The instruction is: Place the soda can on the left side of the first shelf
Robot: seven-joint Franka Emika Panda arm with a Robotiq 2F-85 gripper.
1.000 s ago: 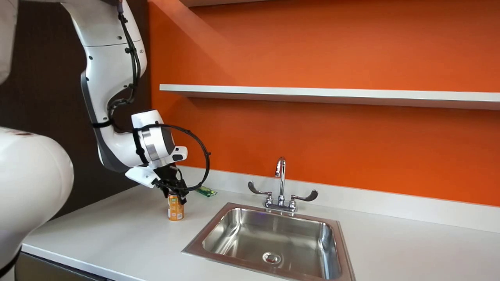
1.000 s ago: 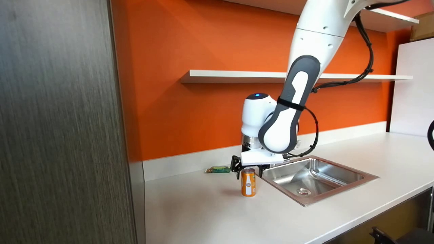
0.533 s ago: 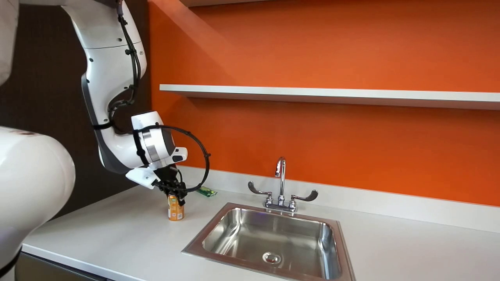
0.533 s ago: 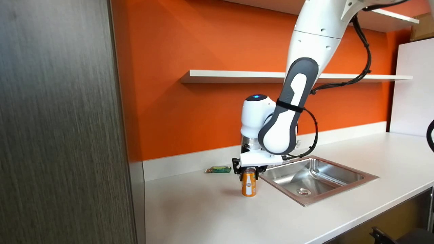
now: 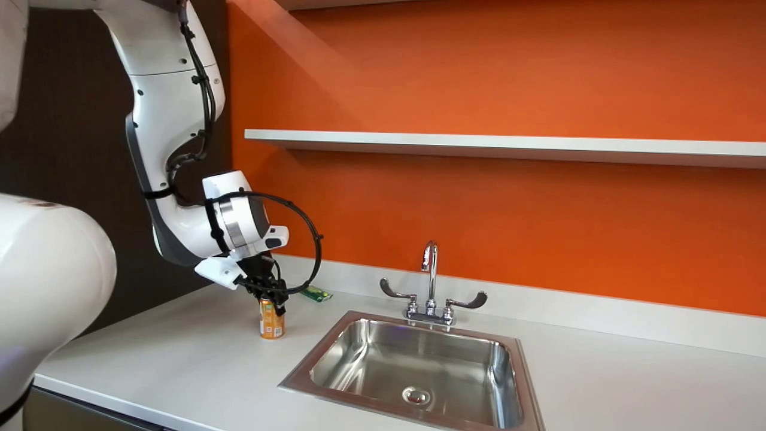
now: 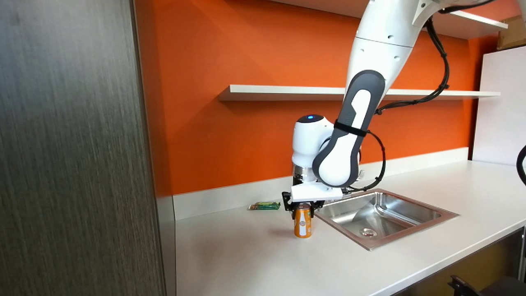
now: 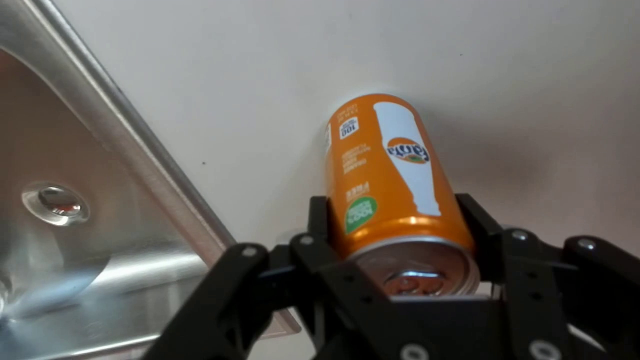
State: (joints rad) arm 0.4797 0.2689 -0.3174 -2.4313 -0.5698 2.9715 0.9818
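The soda can (image 7: 380, 165) is orange with a white bottle print, upright on or barely above the white countertop; I cannot tell which. In the wrist view my gripper (image 7: 392, 200) has a black finger pressed to each side of the can near its top, shut on it. Both exterior views show the same grip, with the can (image 6: 303, 227) below the gripper (image 6: 303, 215) and beside the sink. The first shelf, a long white board (image 5: 502, 142), runs along the orange wall well above the can. Its left end (image 6: 246, 89) holds nothing that I can see.
A steel sink (image 5: 353, 353) is set into the countertop (image 5: 179, 359) beside the can, with a tap (image 5: 431, 275) behind it. Near the wall lies a flat green packet (image 6: 264, 205). A dark panel (image 6: 74, 164) rises at the left, and another shelf (image 6: 472, 22) hangs higher up.
My gripper has come down slightly and its fingers have shut on the can. The can has shifted a little to the right in both exterior views.
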